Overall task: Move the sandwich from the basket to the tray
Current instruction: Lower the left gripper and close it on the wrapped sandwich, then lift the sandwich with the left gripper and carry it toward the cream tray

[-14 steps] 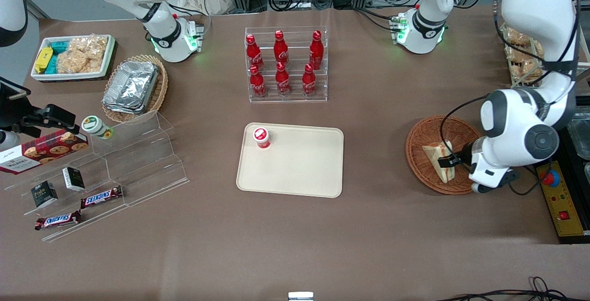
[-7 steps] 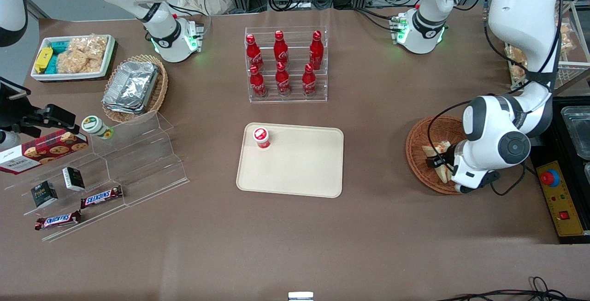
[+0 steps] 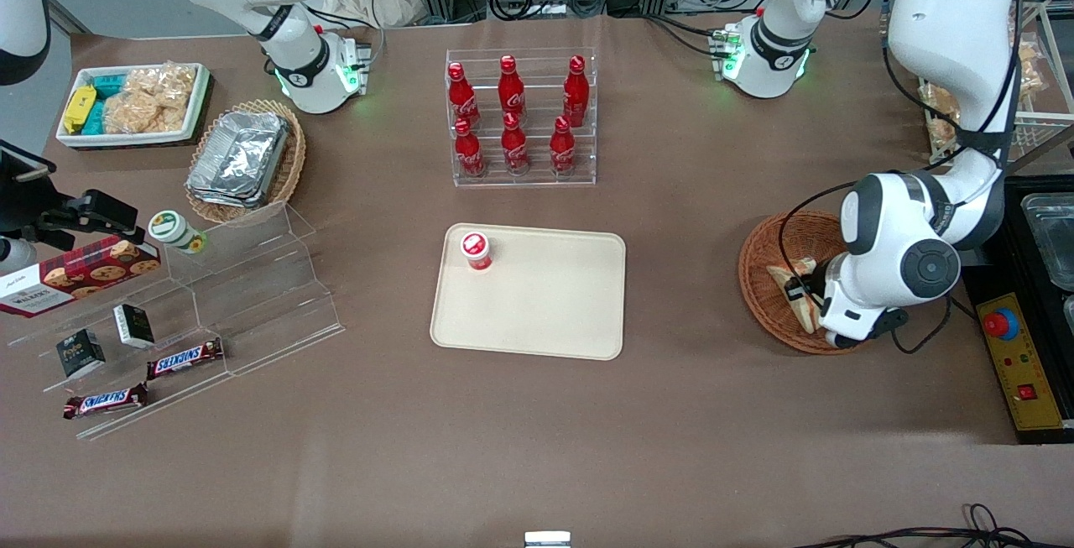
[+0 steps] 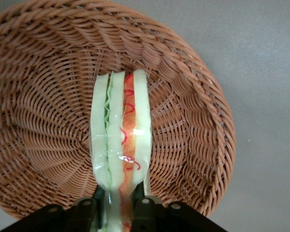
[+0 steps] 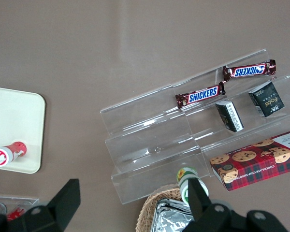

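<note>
The hand (image 4: 120, 205) is clamped on the flat bread faces of the sandwich (image 4: 120, 145), which stands on edge in the basket (image 4: 48, 96) directly below it, probably so the filling stays together for carrying to the tray (image 3: 537, 296), well apart.

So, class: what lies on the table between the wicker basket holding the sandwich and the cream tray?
Nothing: the front view shows bare brown table between the basket and the tray. The end effector is in the basket, shut on the sandwich.
</note>
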Action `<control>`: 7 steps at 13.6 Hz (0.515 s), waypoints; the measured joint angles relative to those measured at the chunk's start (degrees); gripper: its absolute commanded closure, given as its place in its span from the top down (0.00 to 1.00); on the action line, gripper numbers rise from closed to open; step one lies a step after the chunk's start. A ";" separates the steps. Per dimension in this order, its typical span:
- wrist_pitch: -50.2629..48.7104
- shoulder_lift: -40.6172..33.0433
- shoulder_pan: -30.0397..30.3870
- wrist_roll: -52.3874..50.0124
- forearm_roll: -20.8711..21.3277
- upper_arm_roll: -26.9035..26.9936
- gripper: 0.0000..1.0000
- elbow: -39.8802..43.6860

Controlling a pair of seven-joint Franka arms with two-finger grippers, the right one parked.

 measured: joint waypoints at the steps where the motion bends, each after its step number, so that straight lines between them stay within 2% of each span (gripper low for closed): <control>1: -1.79 -0.89 0.00 0.18 0.19 0.00 0.18 0.79; 7: -22.89 -9.68 -0.17 3.13 0.49 -0.50 0.18 15.45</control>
